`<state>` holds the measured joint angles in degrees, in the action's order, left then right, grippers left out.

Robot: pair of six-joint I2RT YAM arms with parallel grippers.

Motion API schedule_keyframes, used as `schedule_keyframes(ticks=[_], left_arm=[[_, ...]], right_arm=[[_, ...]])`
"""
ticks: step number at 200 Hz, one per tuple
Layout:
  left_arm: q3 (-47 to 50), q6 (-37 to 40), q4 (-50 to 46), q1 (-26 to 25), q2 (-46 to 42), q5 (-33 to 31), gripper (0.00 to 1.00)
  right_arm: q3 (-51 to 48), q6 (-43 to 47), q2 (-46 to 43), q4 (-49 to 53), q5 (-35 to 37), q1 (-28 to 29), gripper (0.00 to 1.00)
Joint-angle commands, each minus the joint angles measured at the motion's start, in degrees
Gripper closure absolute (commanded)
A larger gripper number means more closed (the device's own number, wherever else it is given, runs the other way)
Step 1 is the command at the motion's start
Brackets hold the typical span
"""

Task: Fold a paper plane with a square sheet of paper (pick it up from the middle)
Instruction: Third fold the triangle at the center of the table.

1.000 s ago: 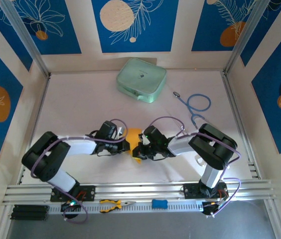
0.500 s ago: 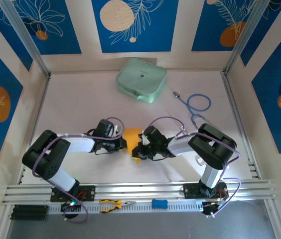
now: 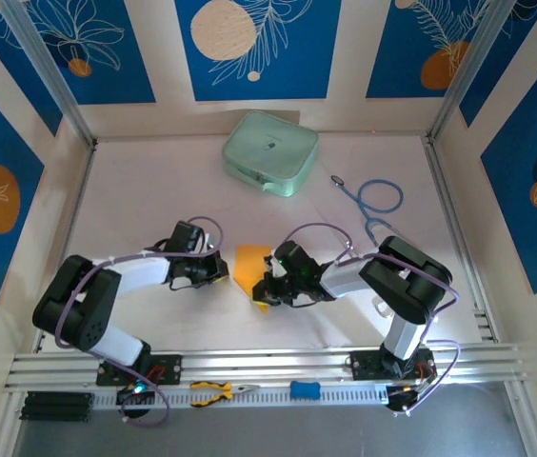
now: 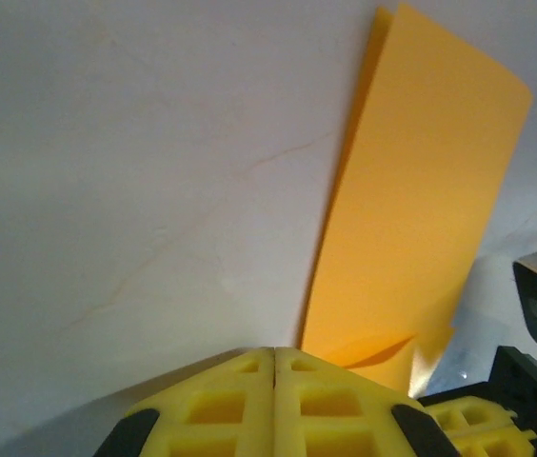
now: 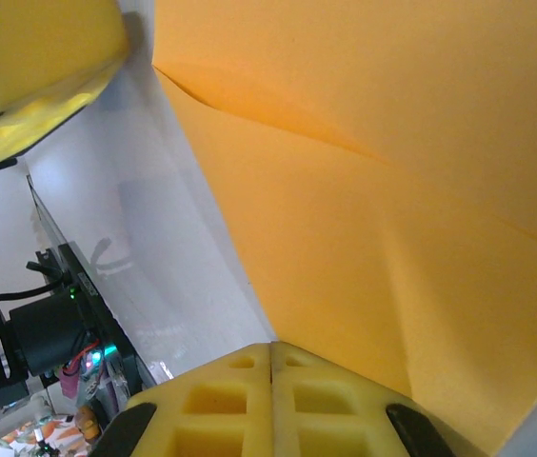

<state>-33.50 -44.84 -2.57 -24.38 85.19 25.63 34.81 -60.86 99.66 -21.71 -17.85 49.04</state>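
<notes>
The square sheet of paper [image 3: 251, 266] lies folded on the white table, orange-yellow, with creases showing in the right wrist view [image 5: 392, 190]. It has a folded panel shape, not a pointed dart. My left gripper [image 3: 222, 271] is shut and empty, just left of the sheet and apart from it; in its own view [image 4: 275, 350] the sheet [image 4: 411, 219] lies ahead to the right. My right gripper [image 3: 267, 288] is shut, its tips [image 5: 271, 345] resting at the sheet's near edge. Nothing shows between its jaws.
A pale green case [image 3: 270, 150] sits at the back centre. A blue looped cord [image 3: 380, 200] lies at the back right. Orange-handled pliers [image 3: 213, 391] and a small blue block [image 3: 305, 388] rest on the front rail.
My left gripper has drawn back to the left, off the sheet, uncovering more of the orange paper. The right gripper has stayed in place on the sheet.
</notes>
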Motion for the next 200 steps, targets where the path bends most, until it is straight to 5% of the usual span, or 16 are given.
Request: schedule_keyframes(ticks=[1, 68, 155, 200], left_arm=[[-0.73, 0.73, -0.68, 0.17, -3.89, 1.37, 0.95], [0.35, -0.86, 13.23, -6.66, -0.52, 11.15, 0.91], [4.20, -2.18, 15.42, -7.50, 7.78, 2.62, 0.97], [5.19, -1.61, 14.68, -7.43, 8.48, 3.65, 0.99]], right_arm=[[-1.87, 2.16, 2.40, 8.49, -1.50, -0.36, 1.00], [-1.41, 5.55, 1.20, 11.46, -3.60, -2.80, 1.00], [1.36, 7.31, -1.84, 15.30, -3.89, -3.60, 1.00], [7.98, 8.06, -3.18, 19.22, -2.21, -2.07, 1.00]])
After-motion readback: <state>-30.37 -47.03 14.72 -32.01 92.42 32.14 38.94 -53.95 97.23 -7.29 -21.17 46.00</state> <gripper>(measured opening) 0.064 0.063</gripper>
